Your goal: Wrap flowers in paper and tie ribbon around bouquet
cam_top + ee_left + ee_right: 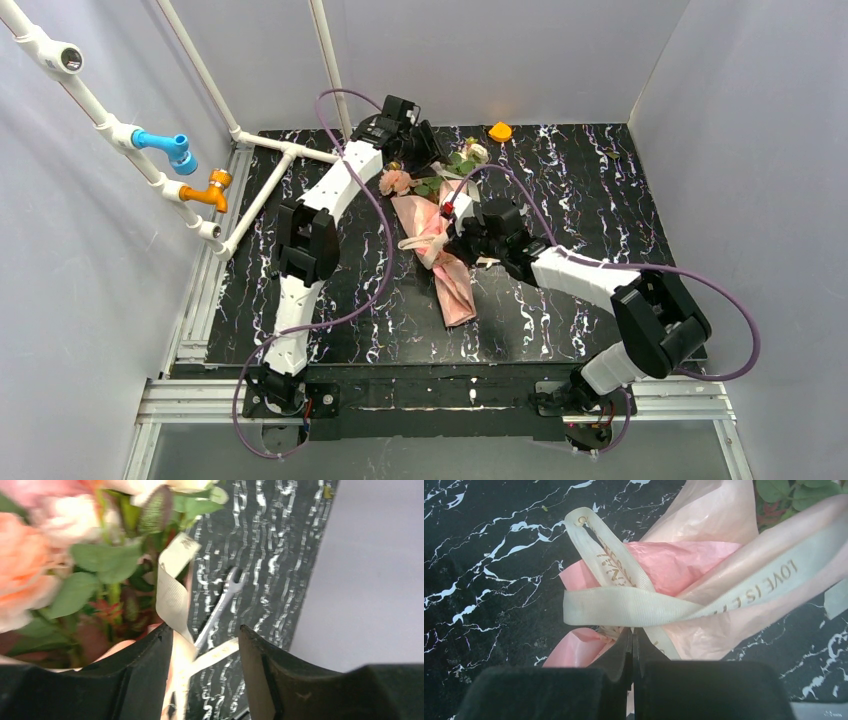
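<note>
— Where is the bouquet being kept?

— It is being carried by the black marbled bench, near the middle, between the two arms. The flowers are being pointed toward the far wall, and the narrow end of the pink paper is being pointed toward the arm bases.

— And the ribbon?

— It is being wound across the paper cone about halfway along. In the right wrist view a loop is being shown off to the left of the cone, and a lettered strand reading "LOVE IS" is being run off to the right, over the paper.

— How are the right jaws being held?

— They are being pressed together, with their tips right at the point where the ribbon strands cross. Whether a strand is being pinched there cannot be told.

— And the left jaws?

— They are being held apart, up beside the blooms. In the left wrist view one strand of ribbon is being passed through the gap, close against one finger, without being clamped. A steel spanner is being seen on the bench beyond it.

— Is anything else being noted?

— A small orange object is being left near the far edge of the bench, well apart from the bouquet.
</note>
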Controlling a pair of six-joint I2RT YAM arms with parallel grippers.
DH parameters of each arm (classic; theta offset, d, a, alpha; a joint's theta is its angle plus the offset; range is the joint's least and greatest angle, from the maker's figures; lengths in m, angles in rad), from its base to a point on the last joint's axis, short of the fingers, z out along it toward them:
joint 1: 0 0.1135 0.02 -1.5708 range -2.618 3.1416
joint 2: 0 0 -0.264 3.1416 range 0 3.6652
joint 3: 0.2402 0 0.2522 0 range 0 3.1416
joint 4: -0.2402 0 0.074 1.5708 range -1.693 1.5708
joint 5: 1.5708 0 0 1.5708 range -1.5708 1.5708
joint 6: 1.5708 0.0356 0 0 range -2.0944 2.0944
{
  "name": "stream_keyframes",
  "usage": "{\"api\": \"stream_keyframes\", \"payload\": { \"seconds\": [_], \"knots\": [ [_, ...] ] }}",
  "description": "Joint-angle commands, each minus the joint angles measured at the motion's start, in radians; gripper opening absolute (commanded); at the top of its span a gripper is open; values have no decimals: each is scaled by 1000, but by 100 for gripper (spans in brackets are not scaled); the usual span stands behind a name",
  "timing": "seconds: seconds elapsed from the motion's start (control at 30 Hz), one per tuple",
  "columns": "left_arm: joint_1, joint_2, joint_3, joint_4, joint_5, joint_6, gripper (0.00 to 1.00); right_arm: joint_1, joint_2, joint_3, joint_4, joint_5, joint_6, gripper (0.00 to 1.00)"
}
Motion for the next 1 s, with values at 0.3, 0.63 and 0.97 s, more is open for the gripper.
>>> {"api": "stream_keyframes", "payload": {
  "seconds": [0.3,0.63,0.97],
  "knots": [
    [12,-303,-67,-167,11,588,77,9,-74,37,-124,46,43,1],
    [31,-792,-891,409,80,1036,86,12,-78,44,-126,57,27,1],
    [65,-979,-1174,585,691,1424,81,13,-119,66,-159,17,27,1]
  ]
}}
